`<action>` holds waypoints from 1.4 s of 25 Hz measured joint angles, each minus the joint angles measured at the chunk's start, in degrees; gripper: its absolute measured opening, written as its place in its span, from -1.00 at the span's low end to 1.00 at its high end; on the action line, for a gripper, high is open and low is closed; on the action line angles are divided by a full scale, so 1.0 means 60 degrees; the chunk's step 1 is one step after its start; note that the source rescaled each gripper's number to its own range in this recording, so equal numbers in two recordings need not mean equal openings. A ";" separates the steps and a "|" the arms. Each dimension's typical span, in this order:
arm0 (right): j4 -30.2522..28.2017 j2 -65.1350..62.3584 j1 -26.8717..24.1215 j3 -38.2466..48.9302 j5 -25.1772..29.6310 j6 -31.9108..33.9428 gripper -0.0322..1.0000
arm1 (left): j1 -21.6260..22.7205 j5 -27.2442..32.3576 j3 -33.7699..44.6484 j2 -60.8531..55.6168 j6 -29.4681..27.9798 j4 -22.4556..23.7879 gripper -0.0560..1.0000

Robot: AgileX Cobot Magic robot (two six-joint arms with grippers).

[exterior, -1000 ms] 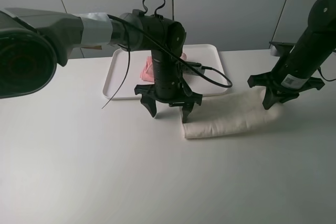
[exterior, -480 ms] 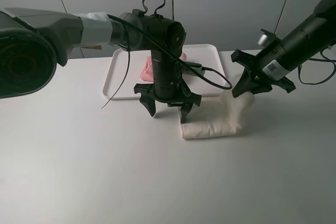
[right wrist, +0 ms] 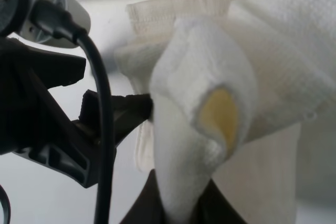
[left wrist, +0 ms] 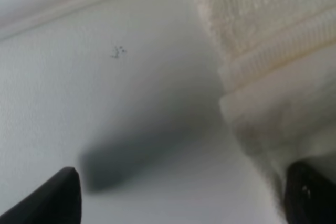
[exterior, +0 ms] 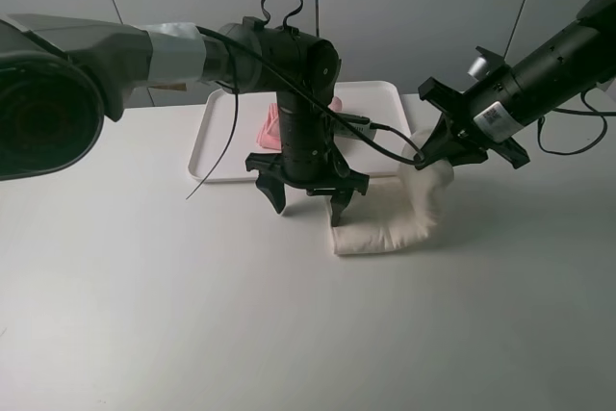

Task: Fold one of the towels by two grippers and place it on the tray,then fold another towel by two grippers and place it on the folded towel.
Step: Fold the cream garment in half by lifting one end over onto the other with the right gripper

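Exterior high view shows a white bench with a white tray at the back. The pink towel lies on the tray, partly hidden behind the left arm. The cream towel lies on the bench, just in front of the right end of the tray. It is folded into a long, thick strip. Its right end is lifted off the bench and bends over toward the middle.

The right gripper is pinched tight on that lifted end. The left gripper points down with its jaws spread wide and holds nothing. One of its fingers is right at the left end of the cream towel, and the other is over bare bench.

Right wrist view shows the cream cloth bunched up close in the grip, with the left gripper to the left of it.
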 joint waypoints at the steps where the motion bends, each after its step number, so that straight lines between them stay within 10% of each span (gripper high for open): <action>1: 0.0129 0.0060 0.0000 0.0067 0.0000 -0.0062 -0.81 | 0.0000 0.0000 0.0000 0.0000 0.0000 0.0000 1.00; 12: 0.3834 0.0790 0.0000 0.1464 -0.0019 -0.3316 -0.81 | 0.0000 0.0019 0.0000 0.0000 0.0035 0.0007 1.00; 35: 0.6944 0.1681 0.0000 0.2277 -0.0033 -0.6015 -0.81 | 0.0006 0.0052 0.0000 0.0000 0.0276 0.0022 0.99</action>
